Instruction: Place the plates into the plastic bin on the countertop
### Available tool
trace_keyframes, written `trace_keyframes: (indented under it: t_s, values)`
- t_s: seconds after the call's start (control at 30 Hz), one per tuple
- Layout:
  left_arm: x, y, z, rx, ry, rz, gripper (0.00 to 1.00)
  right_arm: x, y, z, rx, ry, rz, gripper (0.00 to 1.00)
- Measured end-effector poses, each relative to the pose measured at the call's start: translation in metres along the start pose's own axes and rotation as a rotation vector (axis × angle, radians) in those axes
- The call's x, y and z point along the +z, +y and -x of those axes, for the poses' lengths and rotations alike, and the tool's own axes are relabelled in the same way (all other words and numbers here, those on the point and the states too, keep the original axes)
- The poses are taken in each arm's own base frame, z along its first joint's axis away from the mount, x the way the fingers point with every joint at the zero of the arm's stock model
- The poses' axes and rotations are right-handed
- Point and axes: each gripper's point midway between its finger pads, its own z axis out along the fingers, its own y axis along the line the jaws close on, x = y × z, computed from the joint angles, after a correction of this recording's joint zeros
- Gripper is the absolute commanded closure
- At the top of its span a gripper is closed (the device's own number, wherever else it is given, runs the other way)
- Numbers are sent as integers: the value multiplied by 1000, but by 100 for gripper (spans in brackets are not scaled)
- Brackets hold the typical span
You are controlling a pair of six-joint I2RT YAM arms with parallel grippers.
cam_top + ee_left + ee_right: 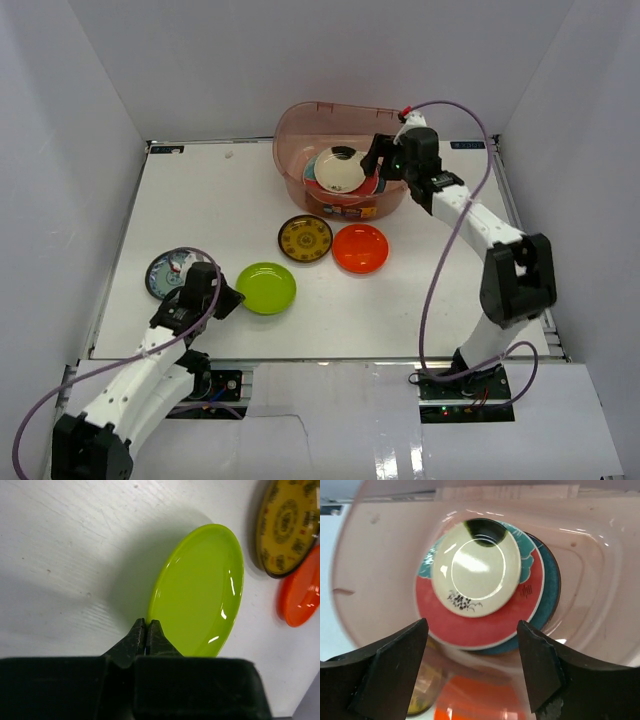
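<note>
My left gripper (147,623) (230,300) is shut on the left rim of the lime green plate (200,590) (266,287), which sits low over the white countertop (200,200). Over the plastic bin (300,125) (590,580) my right gripper (471,625) (372,155) hangs open and holds nothing. In the bin a cream plate (477,572) (335,170) lies on a red-teal plate (465,627), and that one rests on a dark teal plate (551,585).
A brown-gold plate (305,240) (290,525) and an orange plate (360,248) (302,595) lie side by side in front of the bin. A small blue-patterned plate (168,272) lies at the near left beside my left arm. White walls enclose the countertop.
</note>
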Motion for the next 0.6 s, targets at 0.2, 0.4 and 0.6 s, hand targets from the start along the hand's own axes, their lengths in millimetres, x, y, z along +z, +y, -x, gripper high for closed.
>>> trace_keyframes:
  t_s: [0.2,0.4,0.6]
  values:
    - [-68,-61,41,23,-112,-234,100,-113,10,-6,-2,-148,62,45]
    - [-111,-144,88,66,-180,-418,100,-135,-30,-137,111,17,2,36]
    - [-85,-247,132,127,-166,-520,100,-138,-51,-216,208,186,-54,18]
